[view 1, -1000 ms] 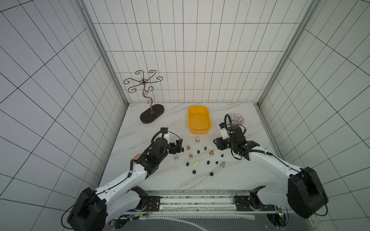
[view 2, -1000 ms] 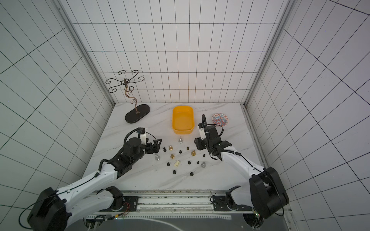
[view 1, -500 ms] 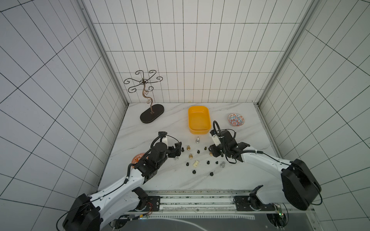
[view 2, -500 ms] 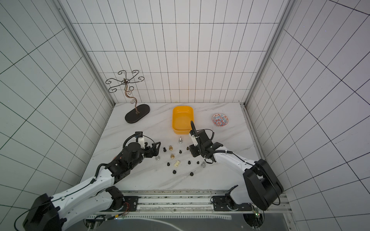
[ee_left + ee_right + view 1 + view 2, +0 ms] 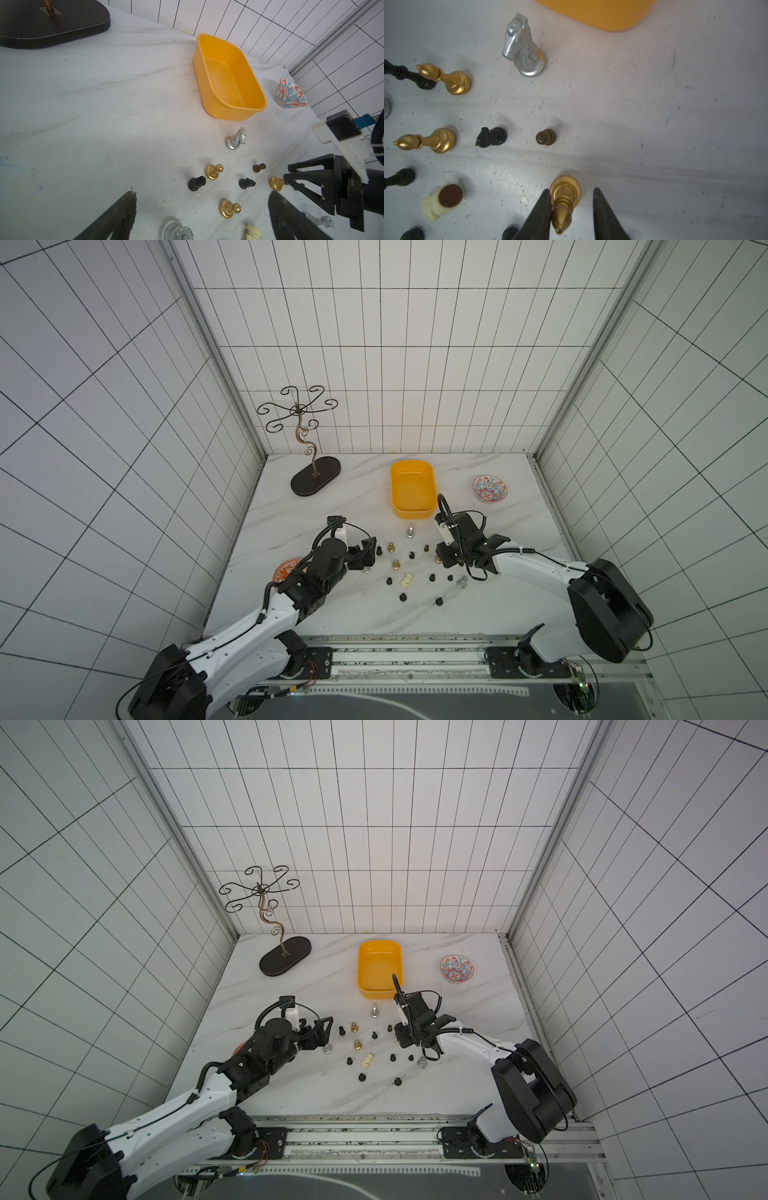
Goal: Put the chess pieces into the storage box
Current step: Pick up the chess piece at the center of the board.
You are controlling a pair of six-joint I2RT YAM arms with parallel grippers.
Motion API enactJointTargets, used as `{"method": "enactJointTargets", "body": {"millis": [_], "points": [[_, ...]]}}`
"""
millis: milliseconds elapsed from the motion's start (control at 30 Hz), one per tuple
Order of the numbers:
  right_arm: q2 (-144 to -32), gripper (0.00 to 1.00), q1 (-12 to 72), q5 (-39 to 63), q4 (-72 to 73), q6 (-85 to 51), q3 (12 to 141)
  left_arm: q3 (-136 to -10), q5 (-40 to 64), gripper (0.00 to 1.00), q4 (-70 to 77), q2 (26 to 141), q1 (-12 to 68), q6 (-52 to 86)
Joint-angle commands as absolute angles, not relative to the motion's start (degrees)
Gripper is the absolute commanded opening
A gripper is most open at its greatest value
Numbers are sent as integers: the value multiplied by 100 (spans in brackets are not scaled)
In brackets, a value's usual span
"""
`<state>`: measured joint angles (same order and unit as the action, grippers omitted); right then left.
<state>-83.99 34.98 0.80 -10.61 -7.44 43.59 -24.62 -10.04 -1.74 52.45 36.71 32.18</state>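
Marble desk (image 5: pixel 332 510): pieces (image 5: pixel 432 577) scattered before empty box (image 5: pixel 413 514). Left fingers (image 5: pixel 116 218) wide, empty. Right fingers (image 5: pixel 542 214) part-open astride gold piece (image 5: pixel 564 199), one touching. Risk: off-centre pinch tips it; slick metal slips.

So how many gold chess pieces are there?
3. Two gold pieces stand close together, nearer the left arm; the third stands between the fingers of the open right gripper. The arms could hide more.
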Motion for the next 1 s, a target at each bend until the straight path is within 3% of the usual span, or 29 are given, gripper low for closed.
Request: {"method": "enactJointTargets", "body": {"millis": [0, 367, 667, 967], "points": [[-8464, 29, 3559, 48, -1178, -747, 4764, -2458, -1057, 97, -159, 5183, 3689, 3339], [-8485, 12, 3556, 191, -1178, -791, 4764, -2606, -1026, 97, -244, 5286, 3691, 3405], [-8310, 12, 3552, 315, -1269, -818, 5044, -2676, -1038, 97, -305, 5104, 3689, 3569], [-8562, 12, 3482, 328, -1733, -460, 6314, -2725, -933, 97, -311, 4990, 3691, 3683]]}}
